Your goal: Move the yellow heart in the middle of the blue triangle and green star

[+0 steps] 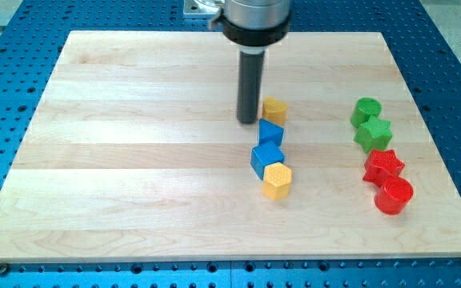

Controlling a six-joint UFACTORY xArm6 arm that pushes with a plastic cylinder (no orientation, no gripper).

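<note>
The wooden desk (134,160) is seen whole, laid on a blue perforated base (6,32). The arm is cut off at the view's top; no claw is carried, only a dark rod, so no spread or pinch can be told. My tip (250,121) is set just left of the yellow heart (274,109), whose shape is hard to make out. Just below lie the blue triangle (270,131), a blue cube (266,157) and a yellow hexagon (277,181). At the view's right are found a green cylinder (366,110), the green star (373,133), a red star (383,166) and a red cylinder (394,195).
</note>
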